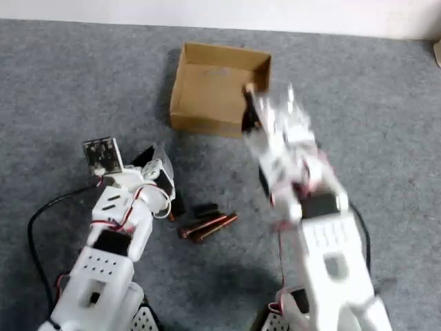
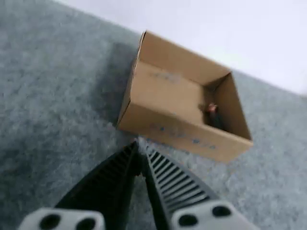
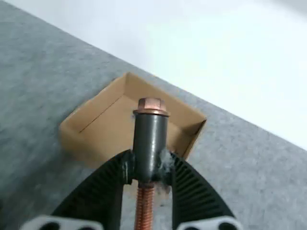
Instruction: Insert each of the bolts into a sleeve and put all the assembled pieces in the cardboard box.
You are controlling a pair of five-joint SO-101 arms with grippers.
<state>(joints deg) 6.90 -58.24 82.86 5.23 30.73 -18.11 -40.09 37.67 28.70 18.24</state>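
Sleeved bolt, clenched in right gripper at the near rim of cardboard box; left gripper closed on nothing; best carried well inside the walls and lowered before release, lest it catch the rim.

Grey carpeted table with cardboard box, loose bolts, sleeve

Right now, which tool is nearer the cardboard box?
Right. The right tool, gripping a sleeved bolt, is at the near right corner of the cardboard box. The left tool is farther back, near the loose bolts, apart from the box.
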